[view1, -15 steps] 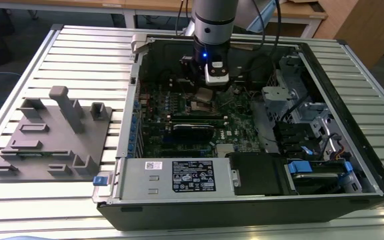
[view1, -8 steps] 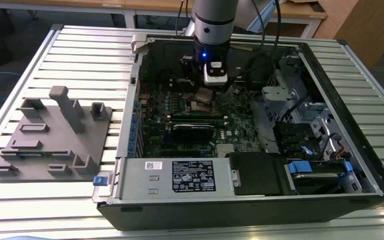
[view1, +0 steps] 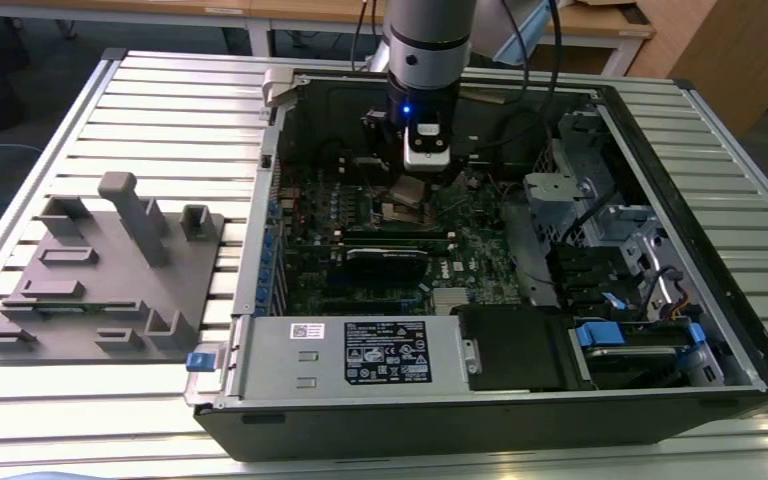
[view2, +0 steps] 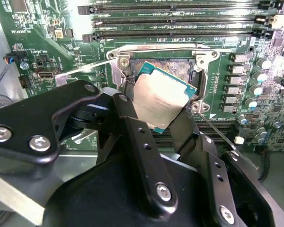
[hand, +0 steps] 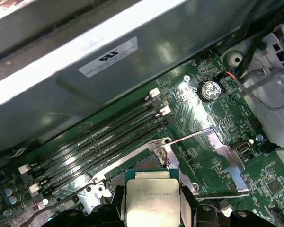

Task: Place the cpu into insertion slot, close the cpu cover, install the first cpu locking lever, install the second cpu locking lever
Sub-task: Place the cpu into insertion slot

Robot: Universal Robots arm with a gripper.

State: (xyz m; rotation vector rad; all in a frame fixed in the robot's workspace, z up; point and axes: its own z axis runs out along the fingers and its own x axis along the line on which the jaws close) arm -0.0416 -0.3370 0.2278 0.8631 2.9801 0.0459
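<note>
A slatted metal surface (view1: 157,110) carries an open computer case (view1: 704,385), with a grey fixture tray (view1: 104,290) on the exterior view's left. The arm (view1: 427,40) reaches down into the far part of the case, over the green motherboard (view1: 357,285). The cpu cover (hand: 229,161) is swung open beside the insertion slot (view2: 175,66). The gripper (view2: 156,112) pinches the cpu (view2: 163,97) by two opposite edges, tilted, just above the slot; I cannot tell whether it touches.
</note>
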